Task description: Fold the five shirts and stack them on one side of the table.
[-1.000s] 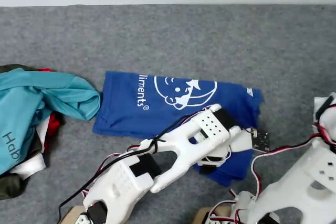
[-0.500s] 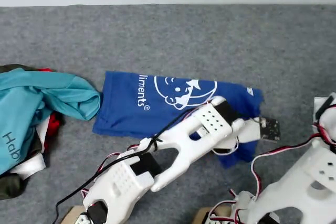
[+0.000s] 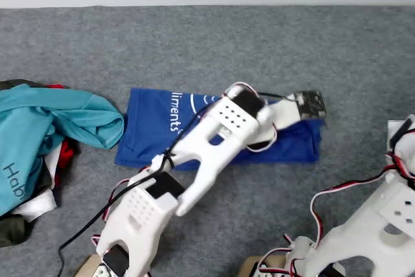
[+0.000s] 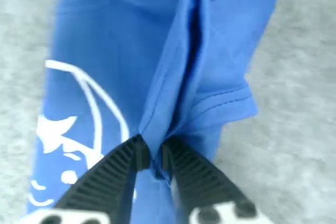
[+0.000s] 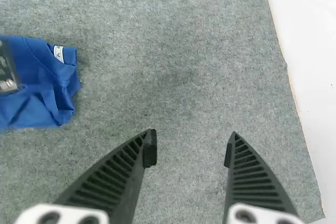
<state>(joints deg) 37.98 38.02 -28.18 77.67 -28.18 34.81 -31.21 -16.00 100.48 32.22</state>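
Blue shirt: we are finding the blue shirt (image 3: pixel 155 135) lying as a long band in the middle of the counter (image 3: pixel 194 43), with the left arm (image 3: pixel 214 135) stretched across it.
Left jaws: we are seeing them pressed together on a raised ridge of the blue cloth, pinching that fold near the shirt's end.
Right jaws: we are seeing them spread wide over bare counter, holding nothing, with the blue shirt's end well apart from them.
Right arm: we are placing the right arm (image 3: pixel 382 225) at the near edge, off to the side of the blue shirt.
Other shirts: we are counting a loose heap of shirts (image 3: pixel 26 212) at one side of the counter, a teal shirt (image 3: pixel 58 118) on top and red, white and dark cloth under it. How many lie there we cannot tell.
Progress: we are judging the task to be early. One shirt is partway through its folds, nothing is stacked neatly yet, and the heap is waiting untouched.
Writing: we are noting a white print (image 3: pixel 176 116) with lettering and a drawing on the blue shirt, a small white tag (image 5: pixel 58 52) at its corner, and dark letters on the teal shirt. We are leaving all of it unread.
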